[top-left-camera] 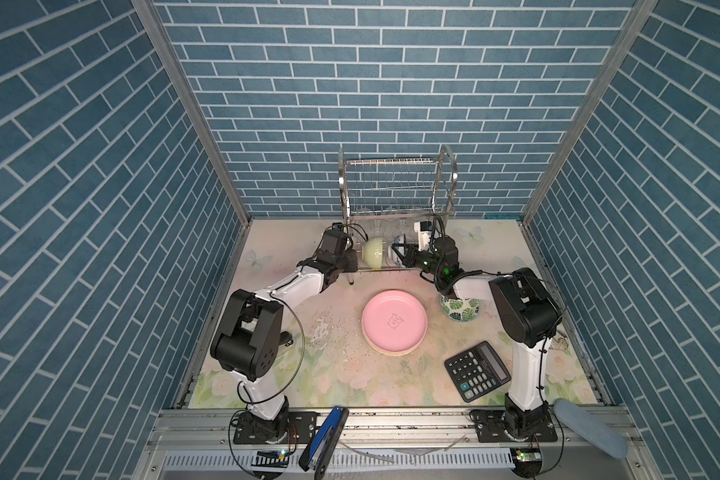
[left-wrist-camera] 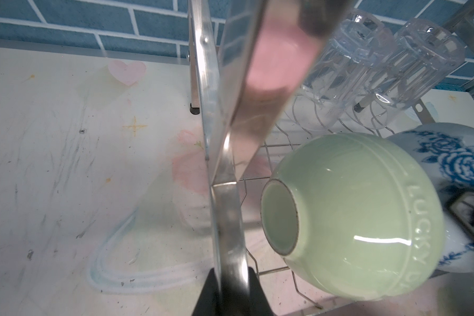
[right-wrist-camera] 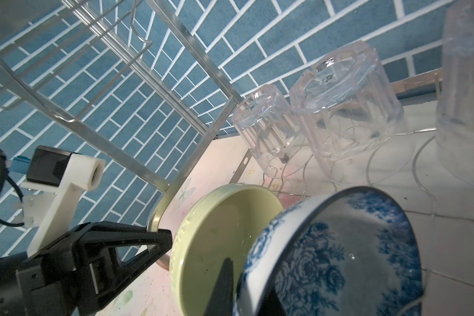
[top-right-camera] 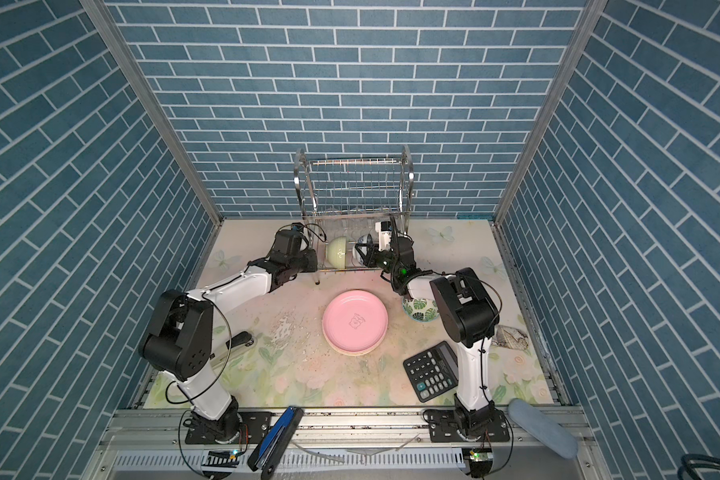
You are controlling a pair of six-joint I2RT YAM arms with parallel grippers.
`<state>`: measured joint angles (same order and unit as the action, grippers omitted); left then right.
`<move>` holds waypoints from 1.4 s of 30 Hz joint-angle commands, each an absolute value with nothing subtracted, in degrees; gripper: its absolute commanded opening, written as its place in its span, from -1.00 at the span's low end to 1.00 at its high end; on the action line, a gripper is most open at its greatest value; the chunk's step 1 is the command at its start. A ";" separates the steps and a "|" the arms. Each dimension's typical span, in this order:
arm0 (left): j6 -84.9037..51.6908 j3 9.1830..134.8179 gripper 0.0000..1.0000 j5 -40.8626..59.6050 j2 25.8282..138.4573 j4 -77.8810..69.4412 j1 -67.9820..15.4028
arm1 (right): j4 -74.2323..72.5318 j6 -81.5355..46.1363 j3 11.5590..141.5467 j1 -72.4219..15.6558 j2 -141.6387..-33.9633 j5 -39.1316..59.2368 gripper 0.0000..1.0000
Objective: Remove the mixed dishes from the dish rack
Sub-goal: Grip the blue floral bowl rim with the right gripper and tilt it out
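The dish rack [top-left-camera: 395, 183] [top-right-camera: 352, 183] stands at the back wall, its upper tier bare. On its lower tier a pale-green bowl [top-left-camera: 373, 252] [left-wrist-camera: 353, 213] [right-wrist-camera: 216, 240] and a blue-white patterned bowl [top-left-camera: 397, 242] [left-wrist-camera: 449, 156] [right-wrist-camera: 353, 260] lean on edge. Upturned clear glasses [left-wrist-camera: 348, 54] [right-wrist-camera: 345, 109] sit behind them. My left gripper [top-left-camera: 350, 266] [left-wrist-camera: 230, 276] is shut on the rack's front left frame strip. My right gripper [top-left-camera: 400, 251] [right-wrist-camera: 246, 279] is shut on the blue-white bowl's rim, one finger inside and one outside. A pink plate [top-left-camera: 394, 322] tops a stack on the table beside a green-leaf bowl [top-left-camera: 460, 309].
A black calculator [top-left-camera: 476, 370] lies at the front right near my right arm's base. A blue tool [top-left-camera: 325, 436] and a grey-blue cloth [top-left-camera: 591, 428] rest on the front rail. Brick walls close in on three sides.
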<state>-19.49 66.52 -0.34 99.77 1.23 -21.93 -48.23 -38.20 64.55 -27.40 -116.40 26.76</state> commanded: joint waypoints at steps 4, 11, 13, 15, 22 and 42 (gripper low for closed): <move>-20.74 67.27 -0.80 -1.58 100.35 1.46 -21.18 | -52.00 -39.11 64.66 -26.89 -115.43 29.26 -1.00; -20.81 66.80 -0.80 -1.75 99.72 1.58 -21.17 | -57.05 -41.93 63.40 -26.89 -113.57 31.94 -1.00; -20.74 66.56 -0.80 -2.08 99.60 1.51 -21.14 | -58.11 -42.86 63.24 -26.81 -112.80 32.46 -1.00; -20.65 66.36 -0.80 -2.61 99.47 1.41 -21.18 | -58.87 -43.50 62.83 -26.83 -111.80 32.94 -1.00; -20.74 66.31 -0.80 -2.63 99.83 1.40 -21.17 | -62.15 -45.31 61.04 -26.86 -108.21 33.40 -1.00; -20.90 65.64 -0.79 -3.03 98.18 1.23 -21.18 | -69.44 -53.16 58.13 -26.98 -104.49 35.77 -1.00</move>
